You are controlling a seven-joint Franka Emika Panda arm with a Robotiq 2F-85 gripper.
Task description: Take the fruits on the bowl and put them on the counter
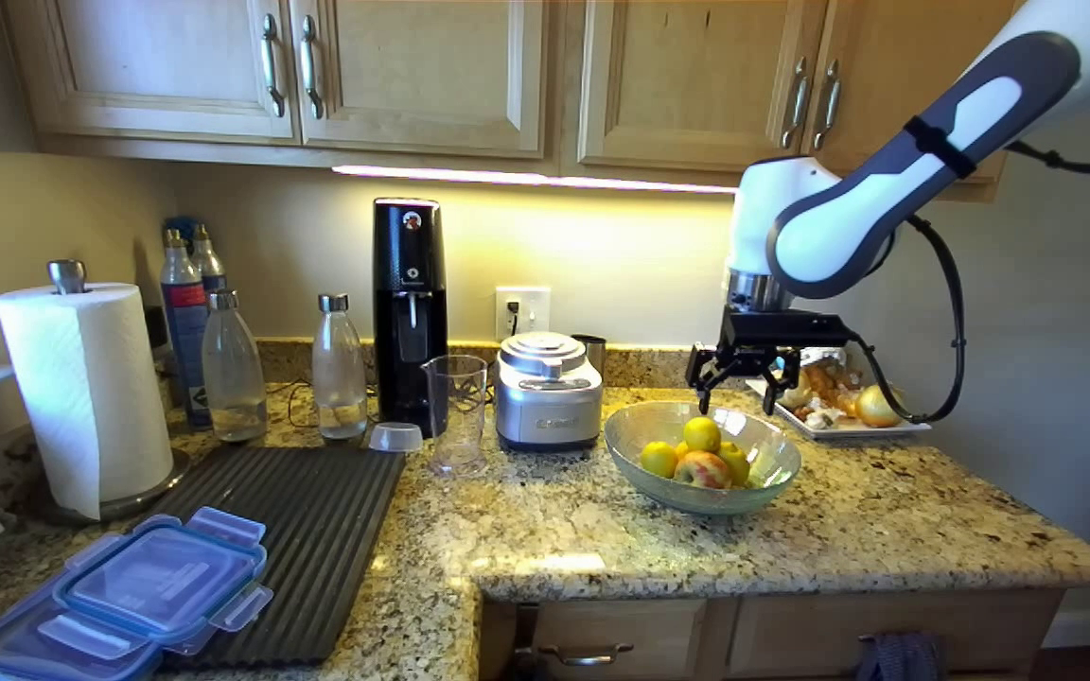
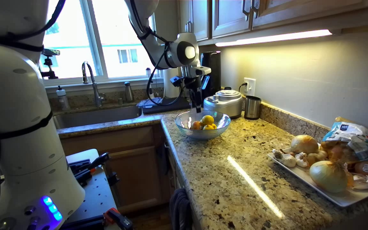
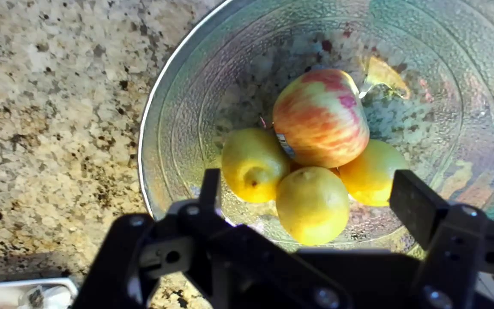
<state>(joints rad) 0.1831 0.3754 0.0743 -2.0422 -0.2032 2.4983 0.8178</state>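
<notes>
Black claw [image 1: 736, 405] downward above bowl [image 1: 702, 500]

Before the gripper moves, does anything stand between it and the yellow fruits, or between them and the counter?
In the wrist view, nothing visible stands between the open gripper and the yellow fruits; an apple partly overlaps two. The wall of the bowl surrounds them, standing between them and the counter.

In an exterior view I enter: upper cabinets [image 1: 507, 80], pale wood, twelve o'clock; strip light [image 1: 534, 178], lit, fixed beneath them; wall [image 1: 621, 251], washed yellow; base cabinetry [image 1: 791, 629], wood, five o'clock; floor [image 1: 1089, 664], dark sliver, four o'clock. In an exterior view I enter further: window [image 2: 75, 41], daylit, pale building [image 2: 112, 60] outside, between ten and eleven o'clock; sink [image 2: 101, 116], steel, nine o'clock; wall outlet [image 2: 250, 85], white, two o'clock.
</notes>
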